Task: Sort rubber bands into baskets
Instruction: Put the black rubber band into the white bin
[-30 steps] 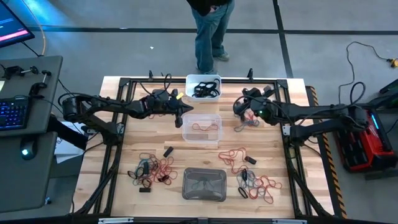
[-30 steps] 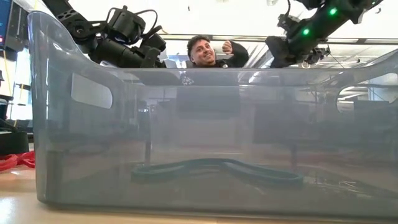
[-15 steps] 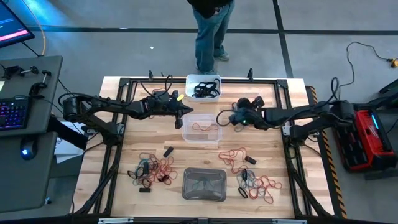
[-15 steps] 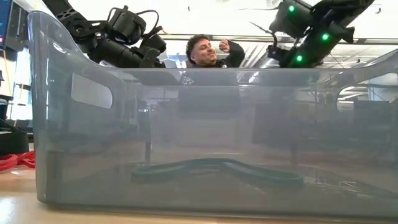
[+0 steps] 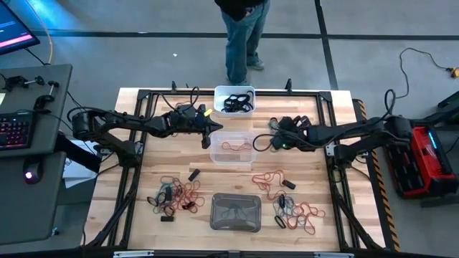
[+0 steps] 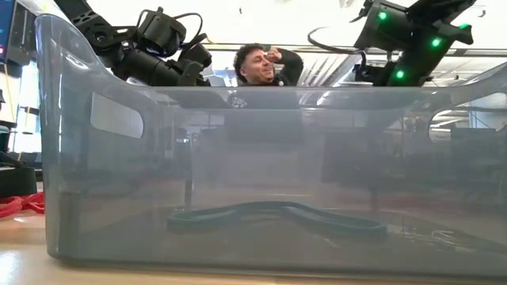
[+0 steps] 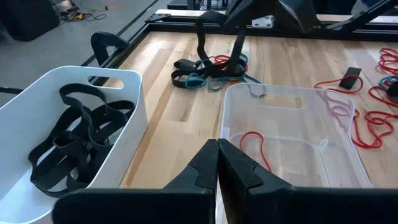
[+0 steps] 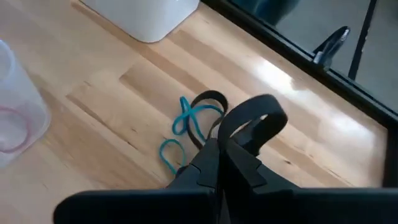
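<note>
High view shows three baskets in the frame's middle: white basket (image 5: 234, 99) with black rubber bands (image 5: 237, 104), clear basket (image 5: 232, 147) with a red one, grey basket (image 5: 235, 212). Right gripper (image 8: 219, 144) pinches a black band (image 8: 255, 121); left gripper (image 7: 217, 151) is closed, empty.

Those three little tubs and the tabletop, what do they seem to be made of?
The opaque white tub looks like glossy moulded plastic. The clear tub looks like thin transparent plastic: red bands and wood show through. The translucent grey tub looks like smoky plastic: the room shows dimly through it. The tabletop looks like pale wooden planks, with visible grain and seams.
</note>
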Controlling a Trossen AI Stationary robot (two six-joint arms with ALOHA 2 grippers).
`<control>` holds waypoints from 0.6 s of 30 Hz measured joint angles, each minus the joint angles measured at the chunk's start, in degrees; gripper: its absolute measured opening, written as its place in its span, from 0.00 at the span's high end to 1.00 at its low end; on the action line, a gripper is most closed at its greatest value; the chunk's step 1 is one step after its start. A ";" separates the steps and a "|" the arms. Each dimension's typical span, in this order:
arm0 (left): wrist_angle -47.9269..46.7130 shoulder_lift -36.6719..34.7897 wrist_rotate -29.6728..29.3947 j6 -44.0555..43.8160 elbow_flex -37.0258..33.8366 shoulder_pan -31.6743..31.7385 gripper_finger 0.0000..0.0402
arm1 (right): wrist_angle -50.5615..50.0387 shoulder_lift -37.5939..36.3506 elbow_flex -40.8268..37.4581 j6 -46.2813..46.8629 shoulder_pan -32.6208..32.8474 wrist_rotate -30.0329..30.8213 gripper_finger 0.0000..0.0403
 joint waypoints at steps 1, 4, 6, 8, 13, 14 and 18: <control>0.00 0.00 0.00 0.00 0.00 -0.02 1.00 | -0.96 -0.17 0.68 -0.02 0.00 0.58 1.00; -0.13 0.00 0.00 0.00 0.00 -0.04 1.00 | -4.65 -0.51 3.37 -0.39 0.00 1.76 1.00; -0.17 0.00 -0.02 0.00 0.00 -0.04 1.00 | -7.55 -0.51 5.33 -1.17 0.00 2.09 1.00; -0.23 0.00 -0.03 0.00 0.00 -0.04 1.00 | -10.29 -0.51 7.38 -1.38 0.00 2.10 1.00; -0.24 0.00 -0.04 0.00 0.00 -0.04 1.00 | -19.07 -0.51 12.12 -1.68 0.00 2.06 1.00; -0.22 0.00 -0.04 0.00 0.00 -0.04 1.00 | -20.72 -0.51 13.02 -2.40 0.00 2.06 1.00; -0.22 0.00 -0.04 0.00 0.00 -0.04 1.00 | -24.97 -0.51 17.09 -4.85 -0.02 1.93 1.00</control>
